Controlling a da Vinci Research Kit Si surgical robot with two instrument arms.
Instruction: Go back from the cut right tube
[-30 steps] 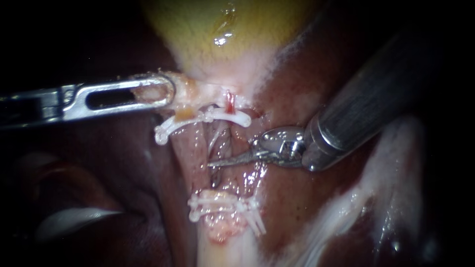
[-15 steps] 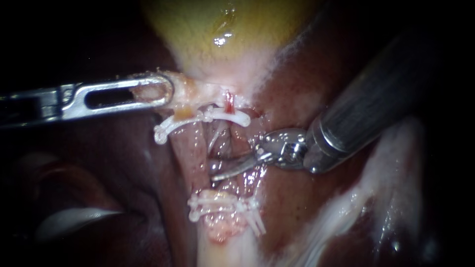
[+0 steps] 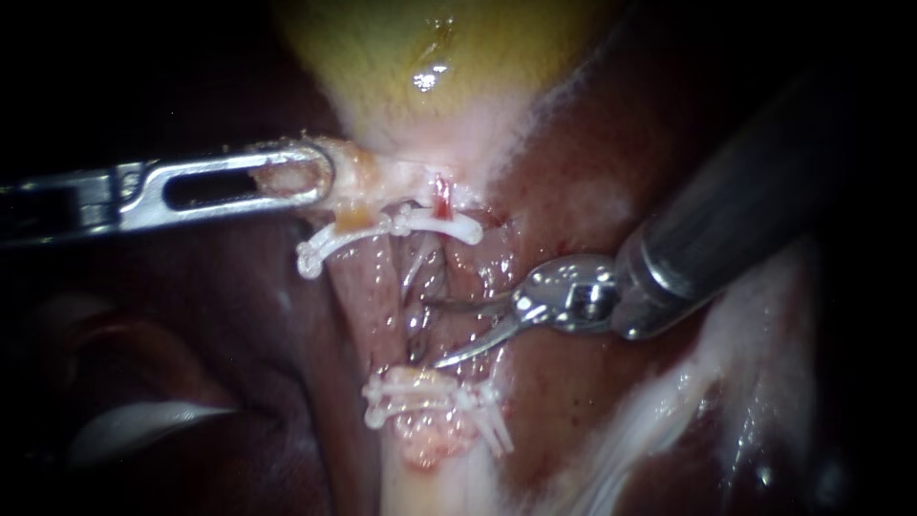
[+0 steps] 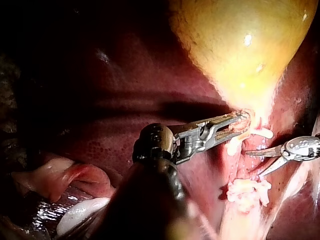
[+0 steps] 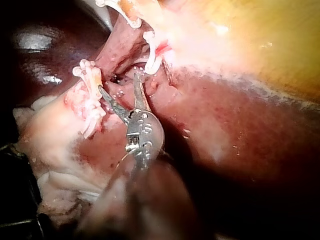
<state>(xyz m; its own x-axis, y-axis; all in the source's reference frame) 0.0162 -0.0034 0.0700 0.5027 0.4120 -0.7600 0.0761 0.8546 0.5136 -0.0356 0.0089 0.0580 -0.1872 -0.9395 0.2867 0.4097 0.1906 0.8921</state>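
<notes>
The cut right tube (image 3: 457,272) lies mid-view, seemingly parted between the upper clip (image 3: 430,225) at 12 o'clock and the lower clips (image 3: 430,394) at 6. At its 3 o'clock my right instrument (image 3: 435,334) holds its blades wide and empty; withdrawal is in hand, calling for a clean pull toward 2 o'clock. My left instrument (image 3: 320,177) clamps tissue (image 3: 349,177) below the gallbladder (image 3: 420,57)

Dark edges, bright light at centre, wet glints on the liver (image 3: 573,401)

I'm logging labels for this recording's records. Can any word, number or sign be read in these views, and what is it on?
None: no legible text in any view. The right instrument's shaft, the left instrument's shaft, the white clips and the gallbladder carry nothing readable.
</notes>
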